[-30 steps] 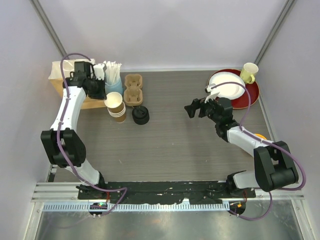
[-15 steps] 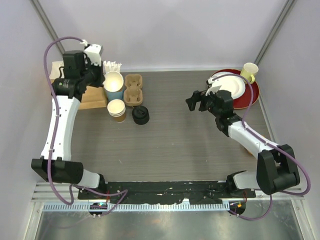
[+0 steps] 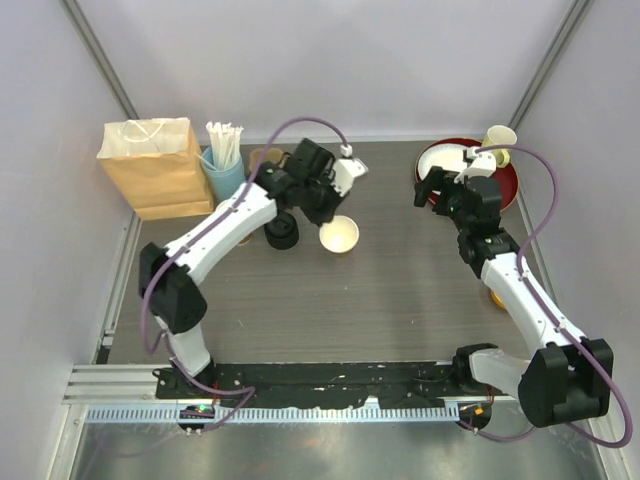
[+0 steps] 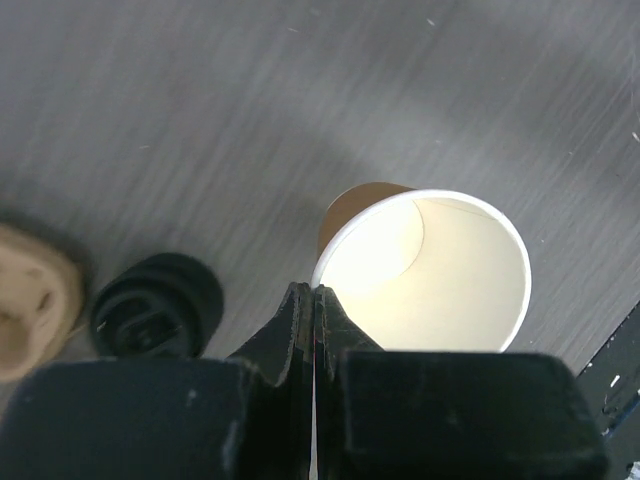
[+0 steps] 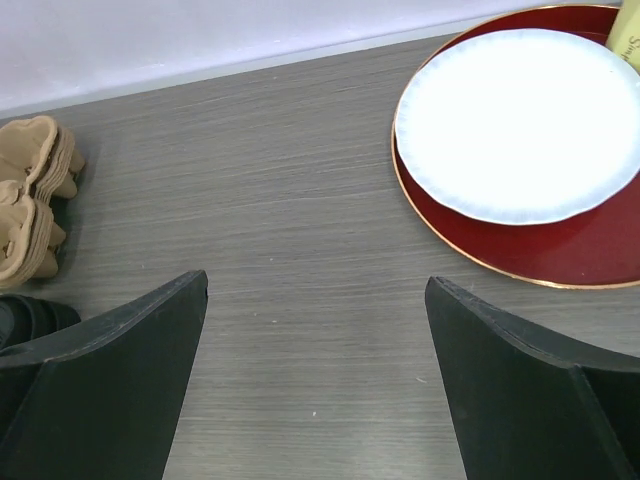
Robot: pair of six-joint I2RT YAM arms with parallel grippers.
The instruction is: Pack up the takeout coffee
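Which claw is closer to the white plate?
Right. The right claw hangs open just beside the white plate; the left claw is far off mid-table, pinching a paper cup by its rim.

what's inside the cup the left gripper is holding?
Nothing visible: the paper cup shows a bare pale interior, no liquid, no lid. The left gripper pinches its rim, hiding the near edge.

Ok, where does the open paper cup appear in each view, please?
Top external: the paper cup is near the centre, just right of the black lids.
Left wrist: the cup is centre right, its rim pinched by the left gripper; the lids are lower left.
Right wrist: not in it.
Shared landmark: the black lids.
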